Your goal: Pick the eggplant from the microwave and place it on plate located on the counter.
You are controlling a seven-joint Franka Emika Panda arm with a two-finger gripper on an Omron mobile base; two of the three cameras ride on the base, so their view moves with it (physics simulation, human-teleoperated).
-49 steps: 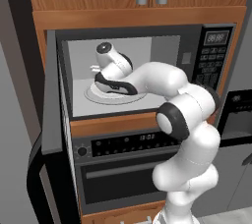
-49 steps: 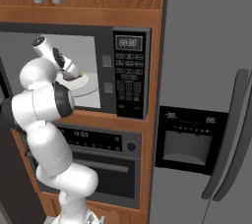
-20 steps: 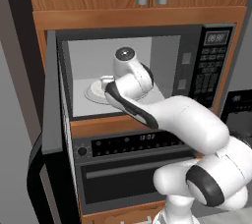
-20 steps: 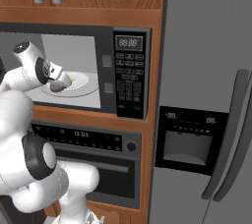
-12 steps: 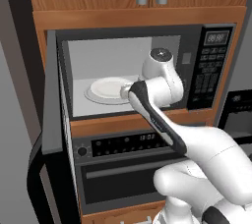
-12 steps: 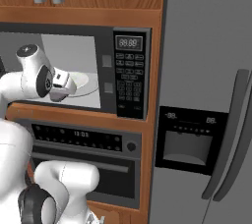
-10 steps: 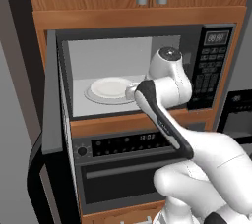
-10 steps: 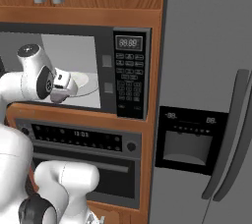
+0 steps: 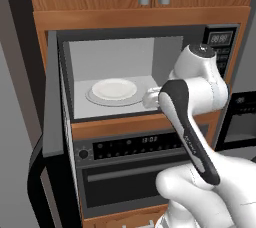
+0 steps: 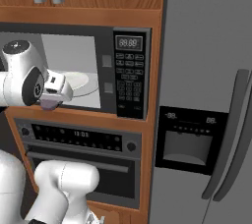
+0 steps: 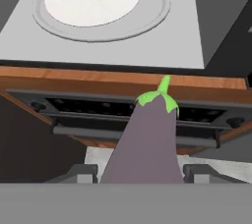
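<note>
My gripper [image 11: 140, 174] is shut on the eggplant [image 11: 145, 144], a purple-grey oblong with a green stem tip that points away from the hand. In the right base view the gripper [image 10: 50, 101] hangs just outside the microwave's [image 10: 129, 75] front lip with the eggplant [image 10: 49, 104] under the white hand. From the left base view the gripper [image 9: 149, 99] sits at the cavity's right front corner, half hidden by my forearm. The microwave [image 9: 220, 39] stands open, its pale cavity behind the hand. The greyish-silver plate and the marble counter are out of view.
A bright white plate [image 9: 114, 89] on a glass disc lies in the cavity. The microwave door [image 9: 50, 97] swings open to the left. A black wall oven [image 10: 78, 137] sits below, and a grey fridge [image 10: 206, 70] stands to the right.
My arm has swung from the white plate inside the cavity out to its right front edge, carrying the eggplant with it. The white plate stays in place.
</note>
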